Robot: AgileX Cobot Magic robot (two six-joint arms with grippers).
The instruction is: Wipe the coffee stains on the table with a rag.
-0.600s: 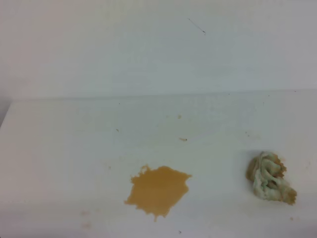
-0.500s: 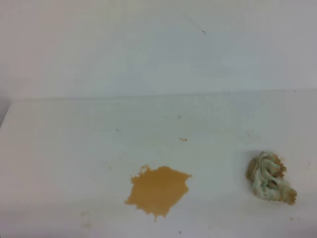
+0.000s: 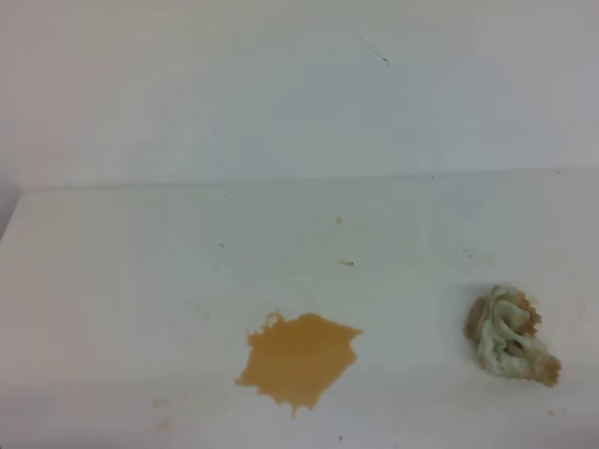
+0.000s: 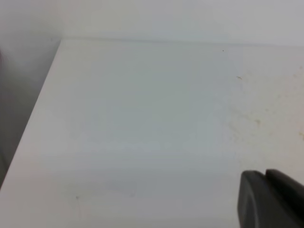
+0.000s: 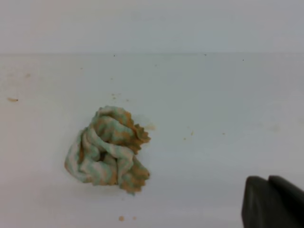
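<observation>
The coffee stains (image 3: 299, 358) form one orange-brown blotch with ragged edges on the white table (image 3: 122, 281), near its front middle. The rag (image 3: 508, 335), a crumpled whitish-green wad blotched with tan, lies to the right of the blotch and apart from it. No arm shows in the exterior high view. In the right wrist view the rag (image 5: 108, 149) lies left of centre, and my right gripper (image 5: 269, 179) is a dark shape at the bottom right, fingers together, well clear of the rag. My left gripper (image 4: 267, 175) shows at the bottom right over bare table (image 4: 133, 118), fingers together, holding nothing.
A white wall (image 3: 281, 94) rises behind the table's far edge. The table's left edge (image 4: 33, 118) drops off to a dark gap in the left wrist view. Tiny tan specks (image 3: 346, 263) dot the surface behind the blotch, and crumbs (image 5: 121, 218) lie by the rag.
</observation>
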